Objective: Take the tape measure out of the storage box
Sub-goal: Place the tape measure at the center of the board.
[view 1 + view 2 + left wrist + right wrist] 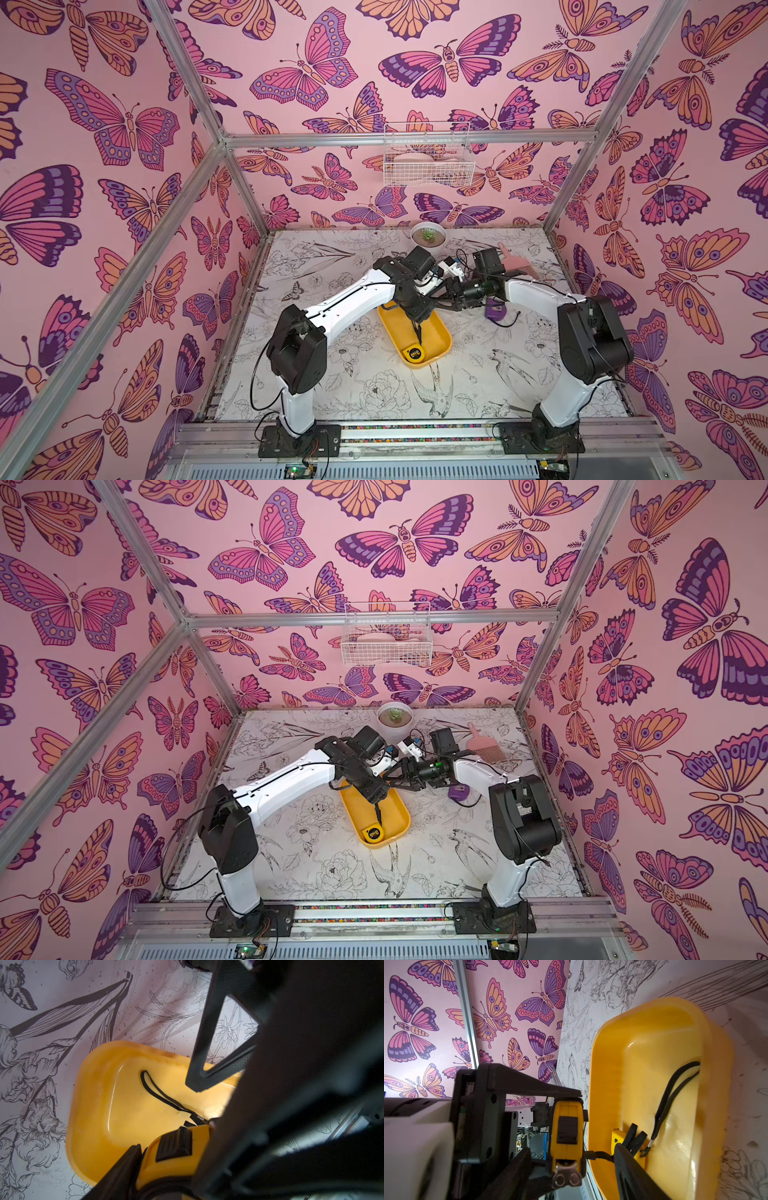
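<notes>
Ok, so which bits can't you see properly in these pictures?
Wire basket: pale things inside, too small and behind mesh in both top views.
Storage box: far end covered by the left arm in both top views.
Tape measure: label too small to read in a top view.
Purple thing: partly under the right arm in both top views.
Left wrist view: much of it is only dark blur, something black against the lens.

The yellow-and-black tape measure (414, 354) is at the near end of the box (398, 332), its black strap (164, 1097) trailing across the floor. The shallow yellow box lies askew on the counter (353, 374).
</notes>
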Robot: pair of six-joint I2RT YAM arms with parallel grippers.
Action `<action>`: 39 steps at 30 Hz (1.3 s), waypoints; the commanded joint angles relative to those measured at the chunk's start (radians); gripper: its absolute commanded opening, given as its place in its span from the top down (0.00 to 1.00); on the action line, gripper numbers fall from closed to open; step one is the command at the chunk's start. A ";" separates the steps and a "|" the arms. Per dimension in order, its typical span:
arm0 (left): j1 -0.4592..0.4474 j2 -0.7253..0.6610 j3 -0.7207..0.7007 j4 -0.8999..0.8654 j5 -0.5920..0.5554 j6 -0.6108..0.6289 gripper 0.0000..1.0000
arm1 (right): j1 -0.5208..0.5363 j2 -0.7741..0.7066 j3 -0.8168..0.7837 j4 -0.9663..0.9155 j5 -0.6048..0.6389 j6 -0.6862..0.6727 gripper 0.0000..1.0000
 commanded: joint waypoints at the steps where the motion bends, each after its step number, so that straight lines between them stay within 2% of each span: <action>1: -0.001 -0.027 -0.020 0.031 0.012 0.034 0.54 | 0.031 -0.008 -0.002 0.027 -0.046 0.028 0.34; 12: 0.000 -0.068 -0.041 0.099 0.072 0.053 0.53 | 0.059 0.021 0.005 0.017 -0.080 0.024 0.41; 21: 0.000 -0.155 -0.126 0.184 0.130 0.075 0.53 | 0.060 0.041 0.020 -0.001 -0.115 0.011 0.44; 27: -0.001 -0.149 -0.129 0.183 0.170 0.087 0.53 | 0.063 0.038 0.031 -0.024 -0.103 -0.003 0.50; 30: -0.002 -0.143 -0.131 0.184 0.175 0.084 0.51 | 0.063 0.032 0.028 -0.024 -0.098 -0.004 0.58; 32: -0.001 -0.139 -0.131 0.184 0.166 0.081 0.46 | 0.063 0.031 0.027 -0.023 -0.098 -0.003 0.64; 34: -0.001 -0.136 -0.132 0.181 0.149 0.078 0.35 | 0.063 0.031 0.026 -0.023 -0.097 -0.003 0.67; 39: 0.000 -0.136 -0.136 0.182 0.102 0.061 0.14 | 0.064 0.024 0.024 -0.021 -0.078 -0.005 0.71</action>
